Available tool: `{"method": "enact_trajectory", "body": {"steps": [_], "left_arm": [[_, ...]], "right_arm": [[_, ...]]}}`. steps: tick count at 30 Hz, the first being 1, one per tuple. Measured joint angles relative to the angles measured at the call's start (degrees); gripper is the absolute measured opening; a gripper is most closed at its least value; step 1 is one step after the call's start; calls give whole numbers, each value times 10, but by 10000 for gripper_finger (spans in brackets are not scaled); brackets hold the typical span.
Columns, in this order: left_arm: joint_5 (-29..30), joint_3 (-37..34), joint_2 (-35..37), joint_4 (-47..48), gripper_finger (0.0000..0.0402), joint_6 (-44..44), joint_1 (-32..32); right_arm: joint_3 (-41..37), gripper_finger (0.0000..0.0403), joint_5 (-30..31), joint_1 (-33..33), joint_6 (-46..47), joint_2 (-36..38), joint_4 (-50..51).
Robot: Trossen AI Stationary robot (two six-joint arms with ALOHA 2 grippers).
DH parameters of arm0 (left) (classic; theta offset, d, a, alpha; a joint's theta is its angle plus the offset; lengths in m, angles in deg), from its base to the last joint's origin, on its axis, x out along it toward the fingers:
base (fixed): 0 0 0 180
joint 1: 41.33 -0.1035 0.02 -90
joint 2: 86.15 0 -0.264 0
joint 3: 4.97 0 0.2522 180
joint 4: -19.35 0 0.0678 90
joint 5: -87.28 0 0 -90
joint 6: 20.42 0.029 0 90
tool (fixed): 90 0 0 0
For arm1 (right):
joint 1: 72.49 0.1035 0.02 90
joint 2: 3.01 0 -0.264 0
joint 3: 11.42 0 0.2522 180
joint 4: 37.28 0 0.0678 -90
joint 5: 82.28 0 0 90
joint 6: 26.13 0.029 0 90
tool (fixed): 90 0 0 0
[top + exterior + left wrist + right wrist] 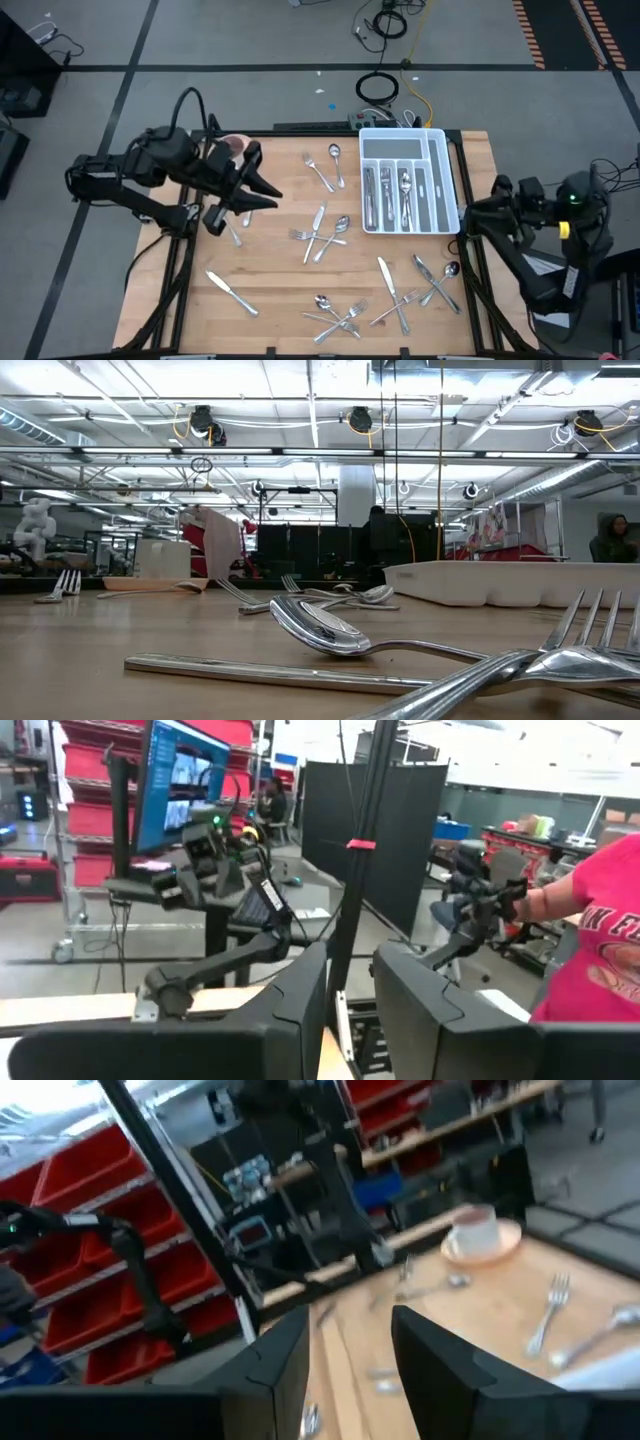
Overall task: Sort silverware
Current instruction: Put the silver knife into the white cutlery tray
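Hovering spread and empty over the worktop's 10 o'clock side, the left tool (262, 188) is too high to snag any pieces, though the silverware (322, 238) lies scattered and overlapping, while the right tool (480, 213), also spread, moves at 3 o'clock.

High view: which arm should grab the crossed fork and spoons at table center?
Left. Its claw hangs open high above the table. The right claw sits off the table's edge.

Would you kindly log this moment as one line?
left gripper: open, above table's left | right gripper: open, at right edge | silverware: scattered | tray: partly filled
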Motion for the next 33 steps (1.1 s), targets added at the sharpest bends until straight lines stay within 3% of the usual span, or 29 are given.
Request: {"method": "enact_trajectory", "body": {"steps": [6, 13, 20, 25, 29, 33], "left_arm": [[37, 0, -1, 3, 91, 22, -7], [59, 0, -2, -3, 91, 34, -14], [134, 0, -9, -43, 91, 35, -45], [222, 0, -9, -83, 91, 48, -63], [228, 0, -9, -117, 91, 48, -74], [244, 0, -9, -113, 91, 44, -84]], "right_arm": [[3, 137, -23, -17, 76, -23, -160], [9, 137, -26, -17, 50, -94, -188], [10, 137, -80, -6, 151, -209, -490], [10, 137, -101, 51, 151, -269, -527], [9, 137, -66, 121, 111, -339, -551], [9, 137, -35, 234, 100, -428, -597]]}}
